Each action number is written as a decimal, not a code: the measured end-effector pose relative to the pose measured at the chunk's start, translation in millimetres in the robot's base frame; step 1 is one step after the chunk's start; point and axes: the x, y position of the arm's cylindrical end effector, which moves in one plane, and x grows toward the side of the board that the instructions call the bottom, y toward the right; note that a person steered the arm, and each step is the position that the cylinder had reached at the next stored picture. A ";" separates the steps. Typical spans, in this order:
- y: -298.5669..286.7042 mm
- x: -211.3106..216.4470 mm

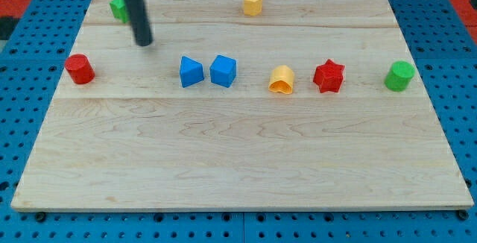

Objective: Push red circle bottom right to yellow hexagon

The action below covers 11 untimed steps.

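Observation:
The red circle [79,69] sits near the board's left edge. The yellow hexagon [253,2] sits at the view's top, right of centre. My tip [144,42] touches the board above and to the right of the red circle, apart from it, and far left of the yellow hexagon. The dark rod rises from the tip toward the view's top.
A green block [118,7] is partly hidden behind the rod at the top left. A blue triangle-like block [191,72] and a blue cube [223,71] sit mid-board. A yellow heart-like block [282,80], a red star [329,77] and a green cylinder [399,76] lie to the right.

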 end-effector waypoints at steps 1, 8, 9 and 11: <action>-9.3 26.5; 9.6 26.3; 5.0 7.7; 142.5 -20.7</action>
